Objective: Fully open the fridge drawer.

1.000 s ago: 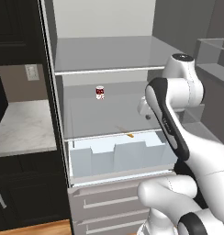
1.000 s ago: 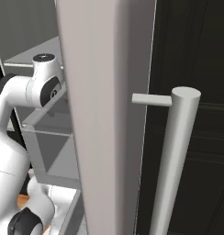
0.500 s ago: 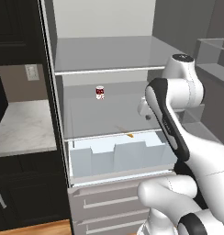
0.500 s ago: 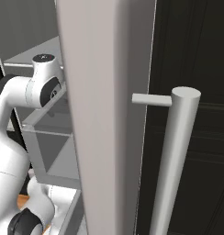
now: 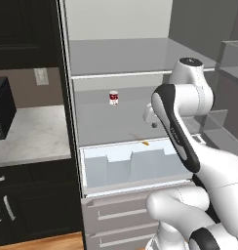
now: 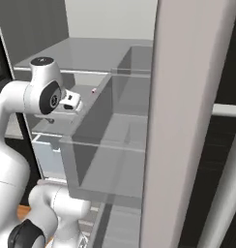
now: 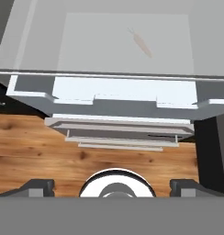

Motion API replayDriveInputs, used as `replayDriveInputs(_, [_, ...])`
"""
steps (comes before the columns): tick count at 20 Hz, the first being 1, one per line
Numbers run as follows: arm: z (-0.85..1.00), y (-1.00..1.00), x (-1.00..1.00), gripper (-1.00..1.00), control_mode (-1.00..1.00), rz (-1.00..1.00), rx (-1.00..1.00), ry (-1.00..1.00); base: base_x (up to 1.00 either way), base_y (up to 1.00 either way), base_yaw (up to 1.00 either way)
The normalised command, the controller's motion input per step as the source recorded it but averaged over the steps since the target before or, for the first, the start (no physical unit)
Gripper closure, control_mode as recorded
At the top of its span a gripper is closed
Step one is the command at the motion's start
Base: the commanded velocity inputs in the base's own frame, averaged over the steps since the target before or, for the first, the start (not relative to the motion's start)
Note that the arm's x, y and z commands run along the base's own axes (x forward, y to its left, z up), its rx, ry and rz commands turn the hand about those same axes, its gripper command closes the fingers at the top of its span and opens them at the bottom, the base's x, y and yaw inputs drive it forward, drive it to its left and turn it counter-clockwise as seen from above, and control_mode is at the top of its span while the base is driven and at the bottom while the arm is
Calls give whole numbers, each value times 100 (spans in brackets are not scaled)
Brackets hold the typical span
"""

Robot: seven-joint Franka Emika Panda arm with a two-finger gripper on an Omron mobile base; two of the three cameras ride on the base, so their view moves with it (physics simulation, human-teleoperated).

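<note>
Drawer [image 5: 133,166] is seen at centre of the left base view, below the glass shelf [image 5: 118,129], its notched front standing slightly out from the fridge. In the hand view it is seen at mid-frame [image 7: 125,92], above the grey drawers [image 7: 120,133] and wood floor [image 7: 36,151]. Gripper [image 7: 112,186] is held wide, fingertips [image 7: 38,186] set far apart at the bottom corners, nothing gripped, well apart from the drawer. A can [image 5: 113,97] is seen on the shelf, upper centre; a carrot [image 5: 146,143] lies in the drawer below.
</note>
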Motion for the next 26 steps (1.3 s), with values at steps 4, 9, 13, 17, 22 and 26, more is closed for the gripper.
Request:
replayDriveInputs(4, [0, 0, 0, -100, 100, 0, 0, 0, -40, 18, 0])
replayDriveInputs(9, [0, 0, 0, -100, 100, 0, 0, 0, -64, 0, 0])
replayDriveInputs(13, [0, 0, 0, -100, 100, 0, 0, 0, -48, 1, 0])
replayDriveInputs(17, [0, 3, 0, -100, -100, 0, 0, 0, -11, 4, 0])
replayDriveInputs(22, [0, 18, 2, -100, -100, 0, 0, 0, 0, 0, 0])
replayDriveInputs(26, [0, 26, 44, -100, -100, -5, 0, 0, 0, 0, 0])
